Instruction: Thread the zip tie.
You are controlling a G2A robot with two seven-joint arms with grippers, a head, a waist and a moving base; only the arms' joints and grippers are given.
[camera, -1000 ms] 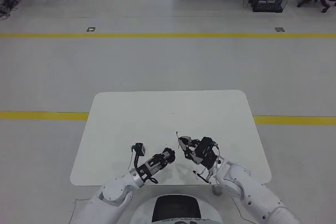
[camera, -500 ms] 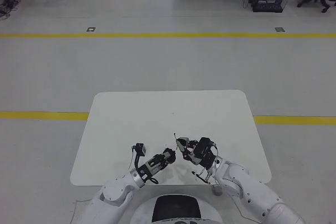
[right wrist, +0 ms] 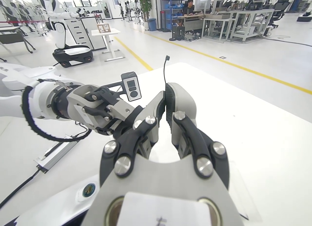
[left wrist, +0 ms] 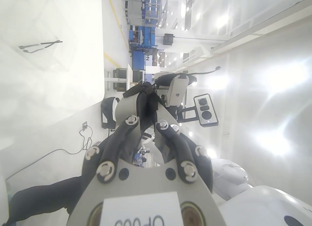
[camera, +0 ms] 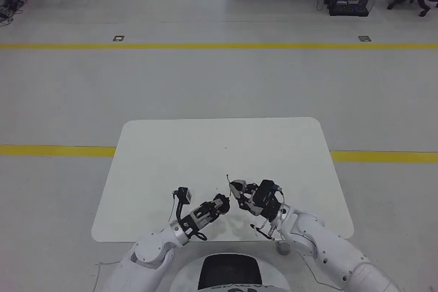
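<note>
While my right gripper point(right wrist: 165, 99) clamps one black zip tie point(right wrist: 164, 71), whose head end stands up above the white table point(camera: 219, 146), my left gripper point(left wrist: 145, 91) has its fingers pressed together. I cannot tell whether they pinch anything. I hold both arms low over the table's near edge, grippers tip to tip, just beside each other.

Both arms are clad in glossy white shells point(camera: 323, 247). On the right gripper point(right wrist: 165, 95), black link bars point(right wrist: 195, 136) studded with round silver screws point(right wrist: 121, 163) are fixed to a grey metal palm plate point(right wrist: 165, 188). Beyond that plate, pale grey fingers point(right wrist: 182, 101) with black pads are carried. A black ribbed cable point(right wrist: 29, 123) is looped at the left wrist.
</note>
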